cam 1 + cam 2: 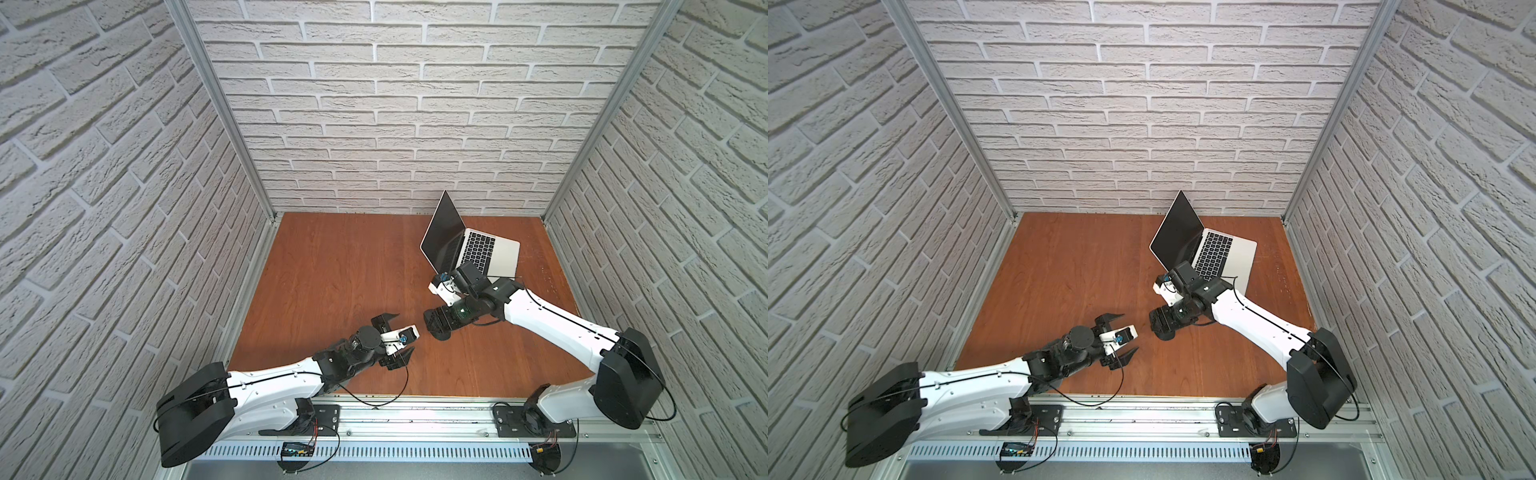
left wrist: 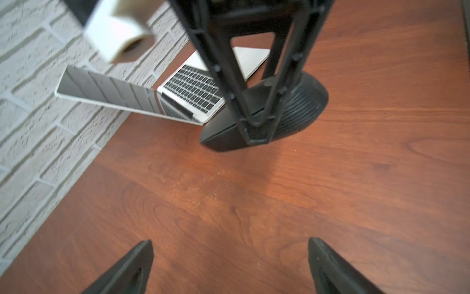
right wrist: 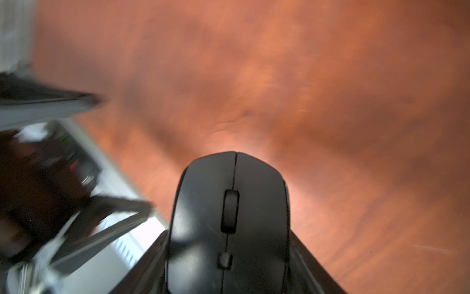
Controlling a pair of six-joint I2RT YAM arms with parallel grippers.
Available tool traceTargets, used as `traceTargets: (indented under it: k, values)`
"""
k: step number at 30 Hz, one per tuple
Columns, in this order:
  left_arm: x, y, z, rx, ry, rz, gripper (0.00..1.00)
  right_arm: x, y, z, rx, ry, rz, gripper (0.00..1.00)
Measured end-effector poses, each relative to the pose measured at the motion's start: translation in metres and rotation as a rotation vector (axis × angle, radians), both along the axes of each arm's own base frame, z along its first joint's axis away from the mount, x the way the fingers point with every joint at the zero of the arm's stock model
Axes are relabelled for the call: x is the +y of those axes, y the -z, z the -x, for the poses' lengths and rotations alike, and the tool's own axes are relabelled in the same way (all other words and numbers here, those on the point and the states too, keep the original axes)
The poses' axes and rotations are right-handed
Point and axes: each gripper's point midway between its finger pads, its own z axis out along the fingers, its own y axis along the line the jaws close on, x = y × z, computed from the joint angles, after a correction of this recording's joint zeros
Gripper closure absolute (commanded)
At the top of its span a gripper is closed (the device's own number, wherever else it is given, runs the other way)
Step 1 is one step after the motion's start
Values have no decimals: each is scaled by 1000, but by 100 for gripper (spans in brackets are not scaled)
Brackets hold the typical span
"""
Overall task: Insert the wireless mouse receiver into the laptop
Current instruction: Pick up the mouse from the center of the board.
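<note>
the right gripper is clamped on the black mouse, one finger pressed to each long side and the scroll wheel facing the wrist camera; the wood behind it is smeared with blur. in the left wrist view one of its fingers crosses the ribbed flank of the mouse, which is held up well clear of the wood. the left gripper hovers with its jaws spread wide and nothing between them, its tips pointing at the right gripper, near it but apart, with a narrow strip of wood between them. the wireless mouse receiver cannot be made out in any view. the laptop stands open toward the far right of the table, its dark screen tilted back toward the brick-pattern wall and its top corner close to it. in both top views the right arm's wrist overlaps the laptop's near edge. in the left wrist view the laptop lies just beyond the mouse. a broad stretch of open wood runs from the left gripper to the back wall and the left wall's metal post. the aluminium rail bounds the near edge behind both arms.
</note>
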Motion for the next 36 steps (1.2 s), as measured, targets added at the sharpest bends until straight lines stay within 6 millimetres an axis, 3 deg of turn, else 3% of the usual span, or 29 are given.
traceTargets:
  k: [6,9,16,20,28,33,36]
  values:
    - [-22,-40,24,-97,117,15,3,6,-21,48,115,-245,-117,61]
    - [-31,-47,35,-97,171,10,13,7,-28,63,163,-303,-167,62]
    - [-43,-45,55,-60,270,-16,37,12,-39,80,214,-370,-244,64]
    - [-46,-45,62,-33,302,-1,48,11,-40,86,235,-381,-245,65]
    - [-52,-38,71,19,352,6,81,4,-37,98,331,-354,-211,66]
    - [-53,-32,71,63,337,10,100,1,-32,97,363,-322,-180,57]
    - [-48,-28,65,148,290,38,100,4,-29,89,339,-289,-171,34]
